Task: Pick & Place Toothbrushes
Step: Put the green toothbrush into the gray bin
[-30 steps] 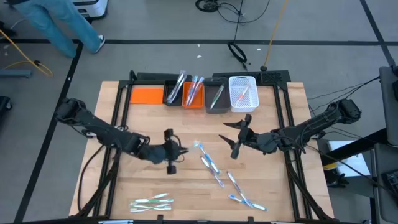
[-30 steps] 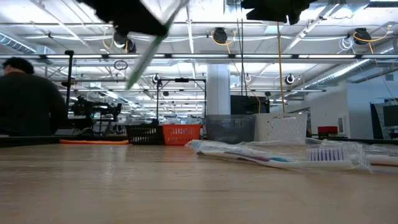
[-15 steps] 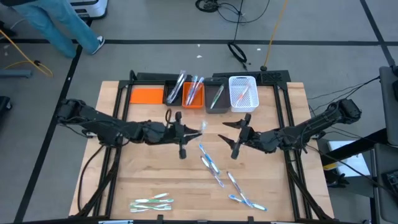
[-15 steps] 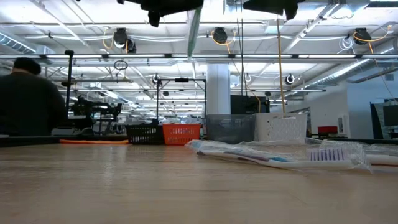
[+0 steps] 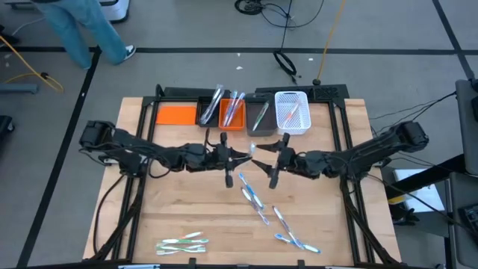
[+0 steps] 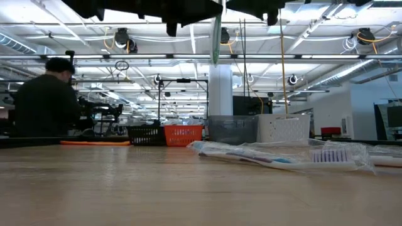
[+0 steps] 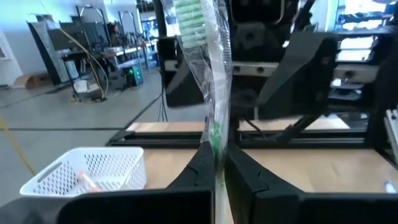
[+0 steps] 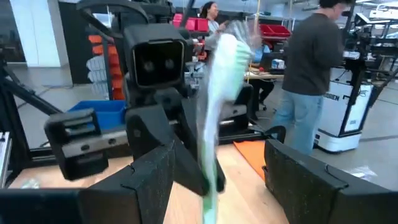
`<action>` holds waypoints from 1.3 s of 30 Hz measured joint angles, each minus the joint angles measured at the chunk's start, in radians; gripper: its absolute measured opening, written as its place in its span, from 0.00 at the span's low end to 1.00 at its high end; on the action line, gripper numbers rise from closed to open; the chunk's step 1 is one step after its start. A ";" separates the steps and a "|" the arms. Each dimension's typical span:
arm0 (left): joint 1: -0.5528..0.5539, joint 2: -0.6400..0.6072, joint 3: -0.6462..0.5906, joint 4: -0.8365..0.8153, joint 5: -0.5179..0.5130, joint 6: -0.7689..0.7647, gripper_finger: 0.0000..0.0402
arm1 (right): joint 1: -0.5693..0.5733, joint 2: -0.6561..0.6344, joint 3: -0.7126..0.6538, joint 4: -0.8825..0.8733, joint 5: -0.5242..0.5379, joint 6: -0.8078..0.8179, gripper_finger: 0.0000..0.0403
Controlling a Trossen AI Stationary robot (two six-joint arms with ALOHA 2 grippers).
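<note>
The left pincer (image 5: 240,158), clamped on a wrapped green-bristled toothbrush (image 7: 210,68), hung above the middle of the desk (image 5: 179,213), with the toothbrush standing upright between its fingers (image 7: 199,168). The right pincer (image 5: 263,158), at 3 o'clock of it and just beside, faced it with jaws spread wide on either side of the toothbrush and not closed on it. Other wrapped toothbrushes (image 5: 254,198) lay loose on the desk at 6 o'clock, more at the near edge (image 5: 181,243), and some stood in the bins (image 5: 231,113) at 12 o'clock.
</note>
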 joint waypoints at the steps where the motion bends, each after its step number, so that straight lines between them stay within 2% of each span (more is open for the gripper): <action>1: 0.001 0.007 0.000 0.004 0.000 -0.001 0.03 | -0.004 0.006 0.000 0.010 -0.008 0.000 0.59; 5: 0.003 0.029 0.000 0.029 0.000 -0.001 0.03 | -0.023 0.026 0.000 0.036 -0.021 0.005 0.56; 8: 0.003 0.028 0.000 0.025 0.000 0.000 0.01 | -0.035 0.029 0.000 0.040 -0.022 0.005 0.51; 11: 0.003 0.028 0.000 0.022 0.000 0.000 0.04 | -0.037 0.029 0.000 0.039 -0.022 0.005 0.44; 14: 0.004 0.028 0.000 0.024 0.000 0.000 0.05 | -0.036 0.029 0.000 0.040 -0.023 0.005 0.37; 18: 0.010 0.028 0.000 0.020 -0.001 0.000 0.02 | -0.036 0.029 0.000 0.039 -0.030 0.005 0.26; 24: 0.014 0.028 0.000 0.019 0.003 -0.001 0.06 | -0.050 0.029 0.000 0.039 -0.148 0.004 0.04; 39: 0.014 0.028 0.000 0.018 -0.033 0.003 0.08 | -0.056 0.029 -0.001 0.038 -0.147 -0.012 0.02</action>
